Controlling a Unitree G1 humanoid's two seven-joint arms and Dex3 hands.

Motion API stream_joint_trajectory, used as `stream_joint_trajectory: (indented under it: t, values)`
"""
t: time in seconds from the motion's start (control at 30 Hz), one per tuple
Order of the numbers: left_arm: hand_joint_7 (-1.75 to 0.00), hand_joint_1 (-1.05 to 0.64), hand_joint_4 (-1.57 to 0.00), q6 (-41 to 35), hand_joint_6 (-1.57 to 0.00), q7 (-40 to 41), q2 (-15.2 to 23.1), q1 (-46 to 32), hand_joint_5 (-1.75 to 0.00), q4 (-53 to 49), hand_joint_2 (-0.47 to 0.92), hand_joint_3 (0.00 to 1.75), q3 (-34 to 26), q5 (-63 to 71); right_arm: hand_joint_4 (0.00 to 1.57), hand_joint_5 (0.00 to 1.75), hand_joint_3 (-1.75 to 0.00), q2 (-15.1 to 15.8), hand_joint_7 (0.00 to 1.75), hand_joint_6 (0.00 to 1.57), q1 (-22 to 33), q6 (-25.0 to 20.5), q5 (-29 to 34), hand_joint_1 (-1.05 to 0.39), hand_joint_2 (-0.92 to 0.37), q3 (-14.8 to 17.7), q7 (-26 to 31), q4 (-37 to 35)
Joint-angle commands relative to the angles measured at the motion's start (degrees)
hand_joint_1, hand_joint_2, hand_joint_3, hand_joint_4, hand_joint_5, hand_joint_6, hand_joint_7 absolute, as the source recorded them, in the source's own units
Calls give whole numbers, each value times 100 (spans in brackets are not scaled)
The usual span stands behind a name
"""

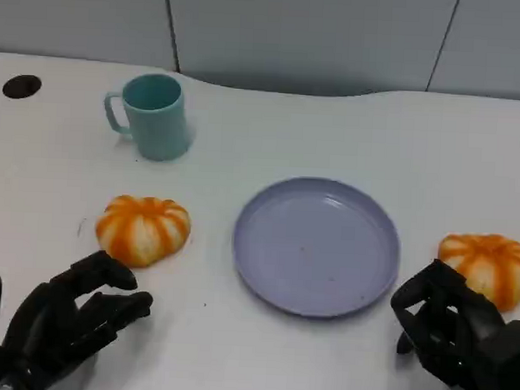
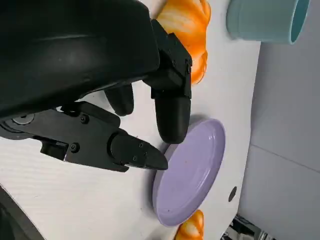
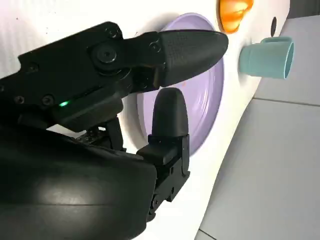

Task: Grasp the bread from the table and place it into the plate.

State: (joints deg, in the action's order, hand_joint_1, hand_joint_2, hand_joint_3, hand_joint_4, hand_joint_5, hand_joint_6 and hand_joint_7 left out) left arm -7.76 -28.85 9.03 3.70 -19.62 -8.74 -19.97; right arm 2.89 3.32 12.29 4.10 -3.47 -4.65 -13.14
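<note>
Two orange-and-white striped bread rolls lie on the white table. One bread roll [image 1: 144, 229] [image 2: 187, 30] [image 3: 234, 10] sits left of the lavender plate [image 1: 316, 245] [image 2: 192, 172] [image 3: 212, 100]; the other roll [image 1: 490, 265] [image 2: 192, 227] sits right of it. The plate holds nothing. My left hand [image 1: 73, 321] [image 2: 100, 90] hovers near the table's front edge, just short of the left roll, fingers apart and holding nothing. My right hand [image 1: 453, 329] [image 3: 125, 100] is low at the front right, right in front of the right roll, fingers apart and nothing in them.
A teal mug [image 1: 151, 117] [image 2: 265, 20] [image 3: 265, 57] stands behind the left roll, handle to the left. Dark round holes [image 1: 21, 86] mark the table's far corners. A grey wall panel runs along the back edge.
</note>
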Motion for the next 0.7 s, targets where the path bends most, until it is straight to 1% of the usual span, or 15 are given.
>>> stream_joint_trajectory:
  t: [0.03,0.07,0.1,0.13,0.17,0.5,0.7]
  values:
    - [-44,-52,-13,2127,-24,1483,2101,833,-63,1649,89,3,1424,4791,57,175,-36,-113,175,39,4,-252,-27,-24,-91,-81,23,130]
    - [-24,-57,-8,2330,-23,1687,2332,935,-45,1853,89,2,1600,5393,57,175,-36,-136,175,39,6,-283,-33,-23,-91,-87,28,144]
    - [-13,-59,-5,2283,-23,1735,2362,942,-35,1908,89,1,1634,5545,57,175,-36,-144,175,39,10,-281,-38,-23,-91,-85,27,147]
    - [-6,-62,-2,2222,-22,1759,2383,952,-28,1970,89,1,1667,5678,56,175,-36,-151,175,38,13,-298,-43,-24,-92,-83,24,159]
    - [-4,-63,-1,2180,-22,1786,2396,957,-26,2011,88,0,1693,5780,56,175,-36,-157,175,38,15,-312,-44,-24,-92,-82,21,170]
    - [0,-64,-1,2152,-21,2090,2426,1032,-18,2023,87,0,1850,6345,57,175,-35,-159,175,39,-25,-322,-53,-25,-92,-68,-25,130]
    - [0,-65,0,2042,-17,1927,2474,1206,-10,1924,87,0,1961,6547,56,175,-35,-196,175,38,-2,-375,-52,-24,-92,-65,11,170]
